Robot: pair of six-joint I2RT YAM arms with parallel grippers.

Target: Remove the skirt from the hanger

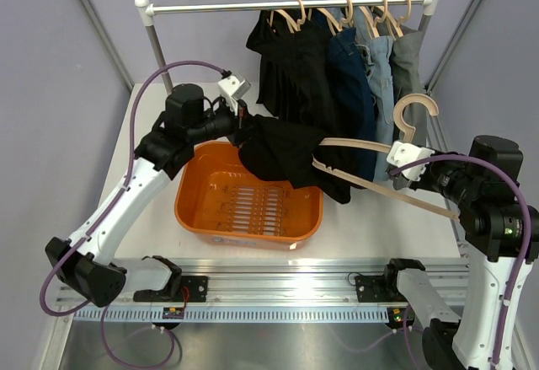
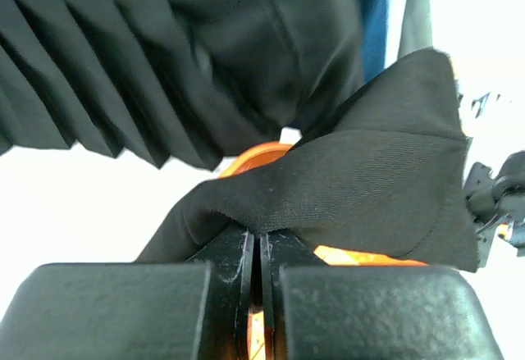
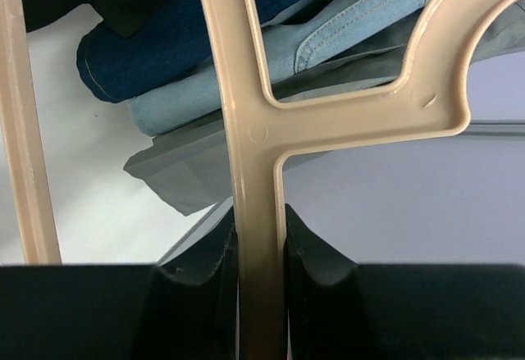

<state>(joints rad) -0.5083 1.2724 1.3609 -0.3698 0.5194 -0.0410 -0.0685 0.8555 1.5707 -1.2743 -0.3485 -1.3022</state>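
Note:
A black skirt (image 1: pixel 290 151) hangs stretched between my two grippers above the orange basket (image 1: pixel 244 206). It is still threaded on the arms of a beige plastic hanger (image 1: pixel 362 145). My left gripper (image 1: pixel 240 126) is shut on the skirt's left edge; in the left wrist view the black cloth (image 2: pixel 361 188) is pinched between the jaws. My right gripper (image 1: pixel 404 161) is shut on the hanger near its hook; in the right wrist view the hanger's stem (image 3: pixel 254 212) runs up between the fingers.
A clothes rail (image 1: pixel 286 3) at the back holds several hangers with black, dark blue, light denim and grey garments (image 1: pixel 370 75). The rail's posts stand at the left and right back of the white table (image 1: pixel 152 100). A metal track runs along the near edge.

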